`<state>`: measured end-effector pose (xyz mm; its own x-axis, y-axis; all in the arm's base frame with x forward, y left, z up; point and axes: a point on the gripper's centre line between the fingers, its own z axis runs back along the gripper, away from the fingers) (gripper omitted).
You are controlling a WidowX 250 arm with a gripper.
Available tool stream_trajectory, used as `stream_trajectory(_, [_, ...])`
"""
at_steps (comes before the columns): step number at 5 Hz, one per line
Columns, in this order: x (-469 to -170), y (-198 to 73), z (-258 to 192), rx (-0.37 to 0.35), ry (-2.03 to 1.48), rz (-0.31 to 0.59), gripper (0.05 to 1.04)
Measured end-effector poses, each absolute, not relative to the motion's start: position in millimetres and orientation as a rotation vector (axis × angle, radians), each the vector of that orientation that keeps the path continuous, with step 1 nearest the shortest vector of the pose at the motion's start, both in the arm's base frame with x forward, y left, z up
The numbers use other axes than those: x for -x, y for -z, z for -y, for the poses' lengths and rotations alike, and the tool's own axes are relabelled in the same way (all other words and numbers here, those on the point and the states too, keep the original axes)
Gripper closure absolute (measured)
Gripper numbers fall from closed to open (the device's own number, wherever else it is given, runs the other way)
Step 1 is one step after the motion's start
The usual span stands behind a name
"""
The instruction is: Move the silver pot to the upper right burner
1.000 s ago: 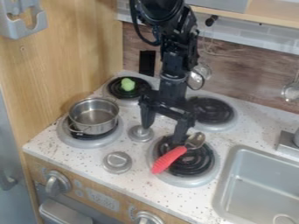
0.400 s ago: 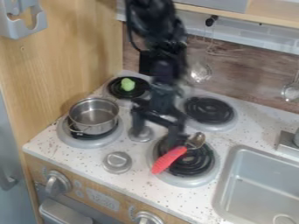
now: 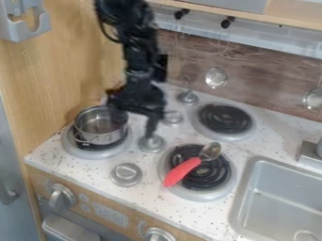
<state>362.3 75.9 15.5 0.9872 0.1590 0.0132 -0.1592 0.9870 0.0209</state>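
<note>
My gripper (image 3: pixel 134 121) hangs open at the silver pot's right side, one finger over the pot's right rim area and the other out above the counter by a metal knob. The silver pot (image 3: pixel 99 133) stands upright on the lower left burner (image 3: pixel 75 149), and its inside looks empty. Nothing rests on the upper right burner (image 3: pixel 225 118), a black coil in a grey ring. The arm hides the upper left burner.
A spoon with a red handle (image 3: pixel 182 172) lies across the lower right burner (image 3: pixel 168 187). The sink (image 3: pixel 252 164) is at the right. Round metal knobs (image 3: pixel 126 174) stand between the burners, and a wooden wall (image 3: pixel 63 66) rises at the left.
The gripper has moved left, from above the area between the burners to the pot's side, and stays open. The arm now covers the upper left burner and its green object. The pot and spoon have not moved.
</note>
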Motion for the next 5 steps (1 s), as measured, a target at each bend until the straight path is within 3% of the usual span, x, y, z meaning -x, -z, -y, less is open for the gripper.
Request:
stream_trajectory(1, [-371, -7, -84, -0.052, -0.173, 0.024, 0.084])
stream_trajectory(3, [-391, 34, -91, -0.062, -0.217, -0.043, 0.124])
stream_trajectory(5, [-395, 36, -92, -0.065, -0.205, -0.034, 0.685])
